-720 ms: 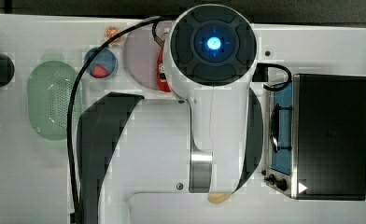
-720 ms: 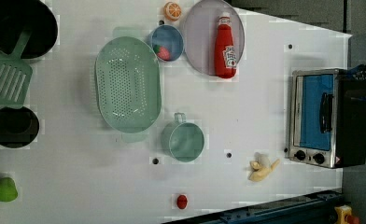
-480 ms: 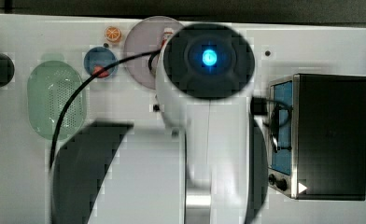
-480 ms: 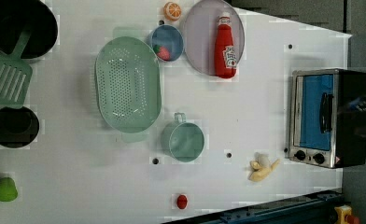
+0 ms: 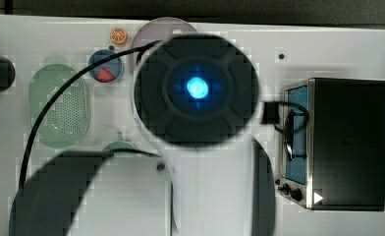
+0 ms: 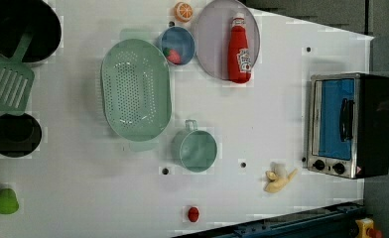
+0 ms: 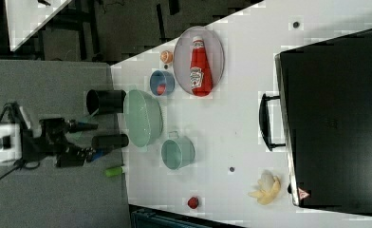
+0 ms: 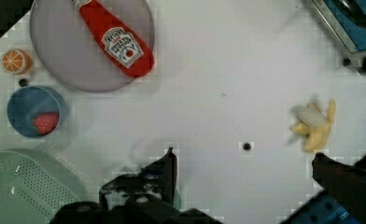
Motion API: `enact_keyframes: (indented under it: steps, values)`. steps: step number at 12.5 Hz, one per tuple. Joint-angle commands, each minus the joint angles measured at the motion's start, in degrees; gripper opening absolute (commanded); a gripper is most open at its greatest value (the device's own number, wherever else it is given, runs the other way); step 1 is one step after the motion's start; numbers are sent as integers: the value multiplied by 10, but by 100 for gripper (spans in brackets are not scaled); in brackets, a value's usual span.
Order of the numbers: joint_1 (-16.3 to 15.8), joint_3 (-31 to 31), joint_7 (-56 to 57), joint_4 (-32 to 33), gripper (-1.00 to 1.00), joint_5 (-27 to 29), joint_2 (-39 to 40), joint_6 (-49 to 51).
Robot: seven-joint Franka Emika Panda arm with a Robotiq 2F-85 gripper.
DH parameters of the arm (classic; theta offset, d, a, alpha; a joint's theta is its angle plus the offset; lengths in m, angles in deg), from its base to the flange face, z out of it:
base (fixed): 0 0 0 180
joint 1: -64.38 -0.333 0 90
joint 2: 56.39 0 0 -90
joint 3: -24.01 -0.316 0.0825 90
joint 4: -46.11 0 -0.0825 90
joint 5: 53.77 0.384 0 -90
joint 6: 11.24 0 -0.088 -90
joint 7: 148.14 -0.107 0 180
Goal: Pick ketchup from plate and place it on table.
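Note:
The ketchup (image 6: 238,49) is a slim red bottle with a white cap and label, lying on its side on the pale lilac-grey plate (image 6: 212,39) at the back of the white table (image 6: 262,109). The right view shows the ketchup (image 7: 200,61) on the plate (image 7: 181,52) too. In the wrist view my gripper (image 8: 244,156) is open, its dark fingers (image 8: 167,170) wide apart with nothing between them, well away from the ketchup (image 8: 118,44) and the plate (image 8: 64,51). In the top view the arm's round head (image 5: 198,88) covers the bottle and leaves a sliver of plate (image 5: 153,29).
Beside the plate sit a blue bowl (image 6: 176,45) and an orange slice (image 6: 183,11). A green perforated basket (image 6: 135,89), teal mug (image 6: 197,148), banana (image 6: 279,178), small red lump (image 6: 193,214) and toaster oven (image 6: 349,124) stand around open white tabletop.
In the top view the arm's head has grown larger and slid down and slightly left, now covering most of the plate. The ketchup has stayed on the plate.

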State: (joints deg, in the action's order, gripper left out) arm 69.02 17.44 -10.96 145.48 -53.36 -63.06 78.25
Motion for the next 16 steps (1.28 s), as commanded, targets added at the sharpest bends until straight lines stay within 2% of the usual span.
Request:
enact_keyframes:
  steps: [1, 5, 8, 16]
  values:
    - [-5, 0, 85, 15, 100, 2, 83, -39]
    - [-15, -7, 208, 14, 100, 2, 180, -108]
    - [-22, -7, 246, 12, 100, -3, 247, -179]
    - [-44, -6, 310, -1, 100, -83, 408, -416]
